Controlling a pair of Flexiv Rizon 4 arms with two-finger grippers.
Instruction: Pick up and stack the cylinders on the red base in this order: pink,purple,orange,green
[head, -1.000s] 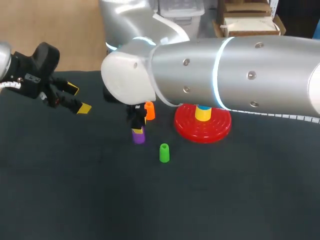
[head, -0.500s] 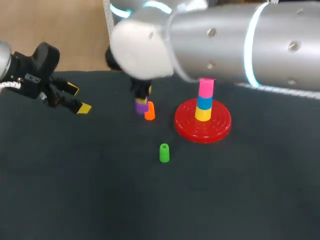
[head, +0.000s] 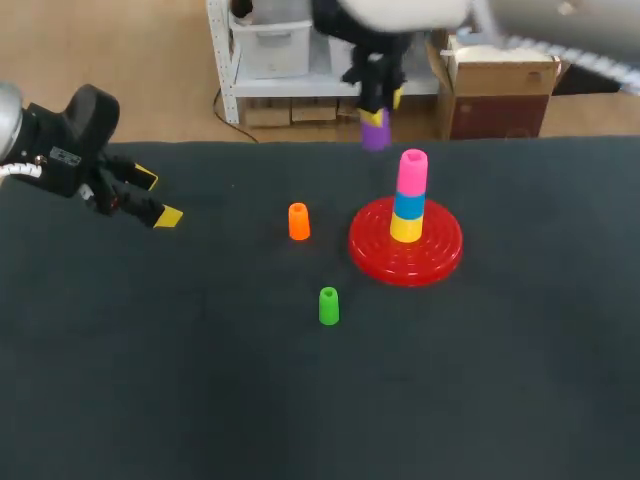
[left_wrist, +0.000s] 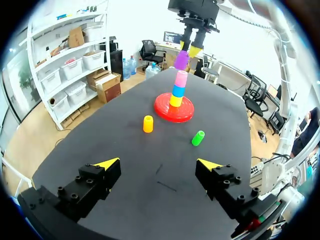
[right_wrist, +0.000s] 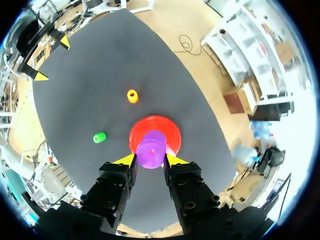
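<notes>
The right arm has lifted the purple cylinder (head: 375, 131) off the bench (head: 200, 380) and swung it toward the stack. The right claw (head: 377, 105) pinches it high above the red base (head: 440, 262), roughly over the pink cylinder (head: 412, 170). The left claw (head: 158, 197) hangs spread, well apart. Lowering off-centre could clip pink's rim and topple the stack.

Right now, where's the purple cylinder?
The purple cylinder is in the right gripper, held in the air above the pink cylinder on the red base. In the head view it sits up and left of the pink top.
</notes>
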